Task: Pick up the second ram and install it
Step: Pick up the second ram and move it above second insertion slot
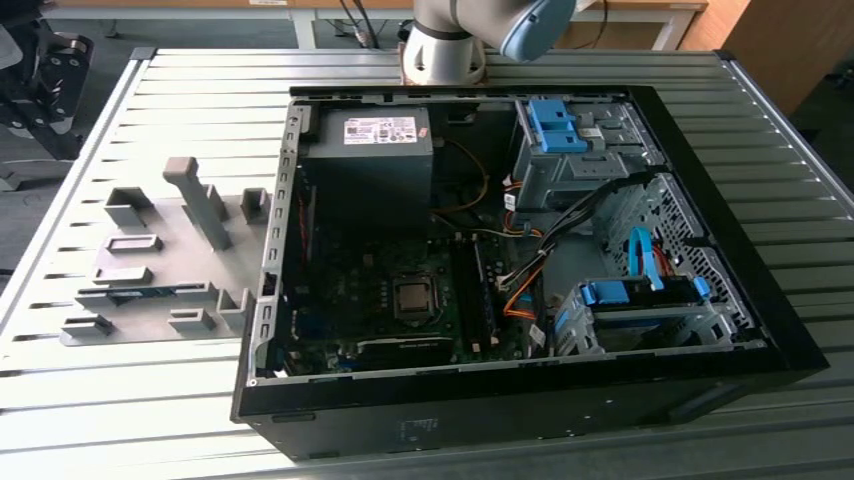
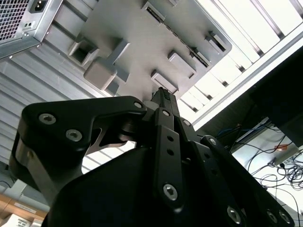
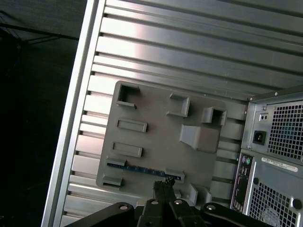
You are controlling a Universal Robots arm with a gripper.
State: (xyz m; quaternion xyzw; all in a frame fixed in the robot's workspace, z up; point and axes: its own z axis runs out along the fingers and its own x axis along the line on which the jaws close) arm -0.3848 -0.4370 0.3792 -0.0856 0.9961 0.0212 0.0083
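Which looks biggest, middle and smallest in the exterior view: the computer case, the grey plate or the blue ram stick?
Largest: computer case.
Then: grey plate.
Smallest: blue ram stick, lying on that plate.

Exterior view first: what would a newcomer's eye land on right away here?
The open computer case dominates the slatted table, its motherboard and cables exposed. On the exterior view's left lies a grey fixture plate holding the blue second ram. In the first wrist view the gripper points toward that plate.
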